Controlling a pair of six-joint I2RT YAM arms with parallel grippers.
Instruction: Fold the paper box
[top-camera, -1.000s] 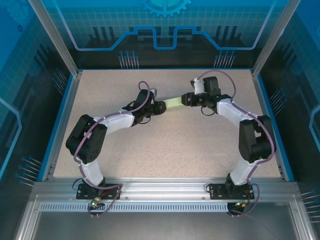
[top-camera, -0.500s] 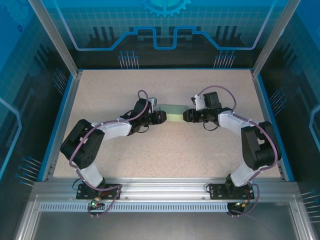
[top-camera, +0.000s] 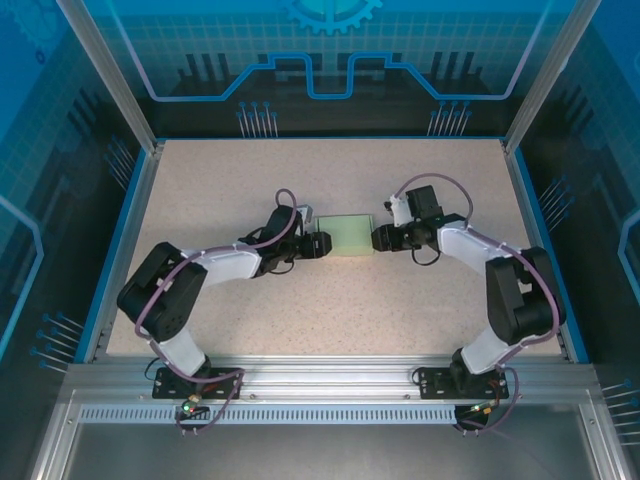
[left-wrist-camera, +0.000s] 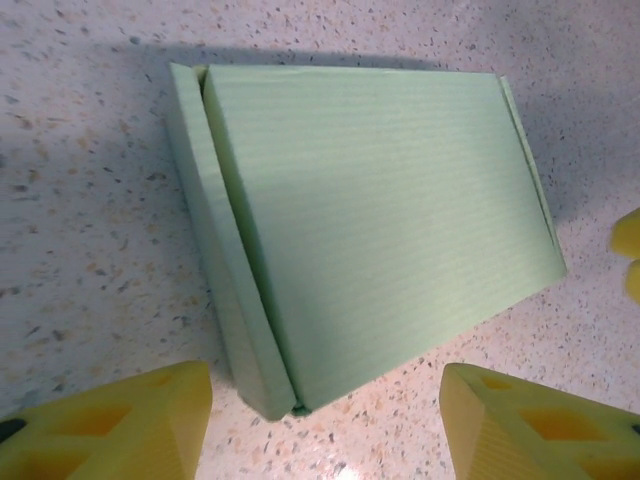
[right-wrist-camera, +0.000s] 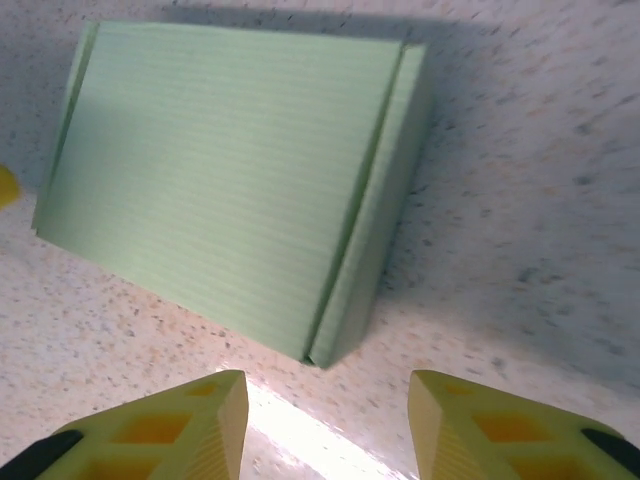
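I have the paper box (top-camera: 346, 236) folded shut and lying flat near the middle of the counter (top-camera: 300, 310), slightly toward the far edge. My left gripper (top-camera: 318, 245) and right gripper (top-camera: 378, 240) sit just beside its two ends, both released, jaws spread and grasping nothing

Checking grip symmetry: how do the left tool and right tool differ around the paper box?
The left tool sits at the left end of the paper box, the right tool at its right end. The left tool's jaws look wider apart than the right tool's. Both are open and clear of the box.
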